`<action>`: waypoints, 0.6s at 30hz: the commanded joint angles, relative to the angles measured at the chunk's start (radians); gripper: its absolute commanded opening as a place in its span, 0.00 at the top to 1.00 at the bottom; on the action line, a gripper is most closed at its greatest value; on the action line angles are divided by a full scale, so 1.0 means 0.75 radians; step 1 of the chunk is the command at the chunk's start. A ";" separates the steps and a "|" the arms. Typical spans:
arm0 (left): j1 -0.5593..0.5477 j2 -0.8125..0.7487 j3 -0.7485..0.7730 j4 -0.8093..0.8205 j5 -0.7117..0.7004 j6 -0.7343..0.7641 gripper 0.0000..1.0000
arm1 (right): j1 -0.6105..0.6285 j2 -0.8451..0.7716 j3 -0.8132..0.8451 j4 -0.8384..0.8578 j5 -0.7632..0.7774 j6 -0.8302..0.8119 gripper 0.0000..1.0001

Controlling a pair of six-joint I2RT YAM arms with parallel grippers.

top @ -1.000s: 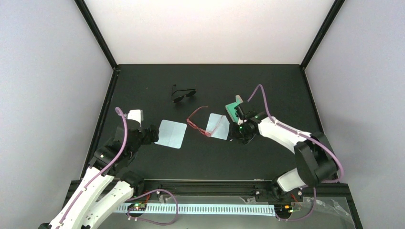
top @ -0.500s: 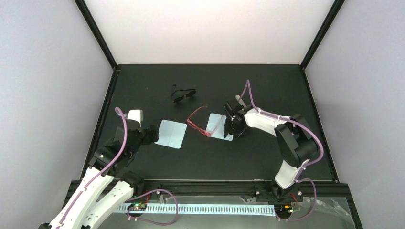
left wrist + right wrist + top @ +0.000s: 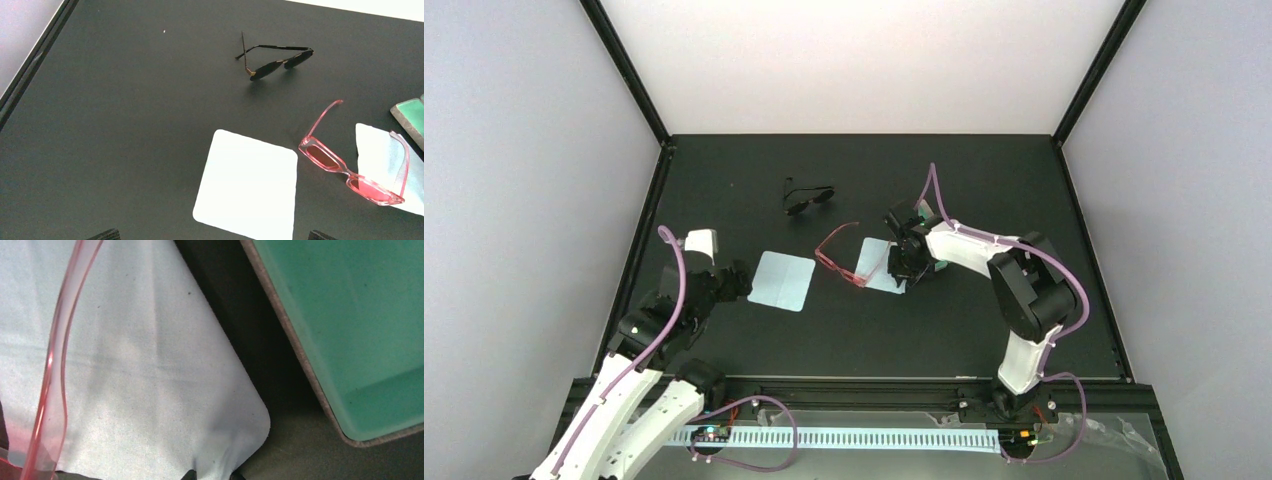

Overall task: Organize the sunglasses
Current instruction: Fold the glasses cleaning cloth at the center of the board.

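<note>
The sunglasses, a thin red-pink frame with arms unfolded, lie at mid-table; one arm rests on a light-blue cloth. They also show in the left wrist view. My right gripper is down at the cloth's near right corner, and its fingertips pinch a puckered fold of the cloth. My left gripper is open and empty, just left of a white cloth, its tips wide apart at the bottom of the left wrist view.
A black dark-lensed pair lies further back, also in the left wrist view. A green case lies right of the blue cloth, mostly under my right arm in the top view. Black frame rails border the table.
My right gripper has moved left from beside the green case onto the blue cloth's corner and closed on it. The left arm has shifted slightly left. The sunglasses have not moved.
</note>
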 commanded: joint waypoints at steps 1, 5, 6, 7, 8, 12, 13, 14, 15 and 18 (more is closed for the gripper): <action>0.019 -0.018 0.001 0.031 0.010 0.013 0.01 | 0.013 0.061 -0.012 0.008 0.038 0.007 0.86; 0.028 -0.023 -0.001 0.035 0.015 0.016 0.01 | 0.014 0.072 0.001 -0.008 0.048 0.000 0.99; 0.030 -0.023 -0.002 0.035 0.017 0.016 0.01 | 0.013 0.079 0.011 -0.027 0.057 0.000 0.99; 0.030 -0.023 -0.001 0.034 0.016 0.016 0.01 | 0.013 0.084 0.021 -0.042 0.062 -0.004 0.99; 0.032 -0.023 -0.001 0.034 0.016 0.016 0.01 | 0.013 0.084 0.025 -0.053 0.064 -0.012 0.99; 0.038 -0.024 -0.003 0.035 0.016 0.017 0.01 | 0.013 0.055 0.022 -0.061 0.040 -0.048 0.99; 0.041 -0.022 -0.003 0.035 0.017 0.017 0.01 | 0.013 0.044 0.018 -0.066 0.034 -0.060 0.99; 0.043 -0.022 -0.004 0.036 0.018 0.018 0.01 | 0.013 0.035 0.013 -0.070 0.030 -0.068 0.99; 0.045 -0.020 -0.001 0.036 0.018 0.018 0.01 | 0.013 0.020 0.002 -0.073 0.028 -0.075 0.99; 0.045 -0.017 -0.002 0.037 0.022 0.017 0.01 | 0.013 -0.025 -0.042 -0.068 0.014 -0.082 0.99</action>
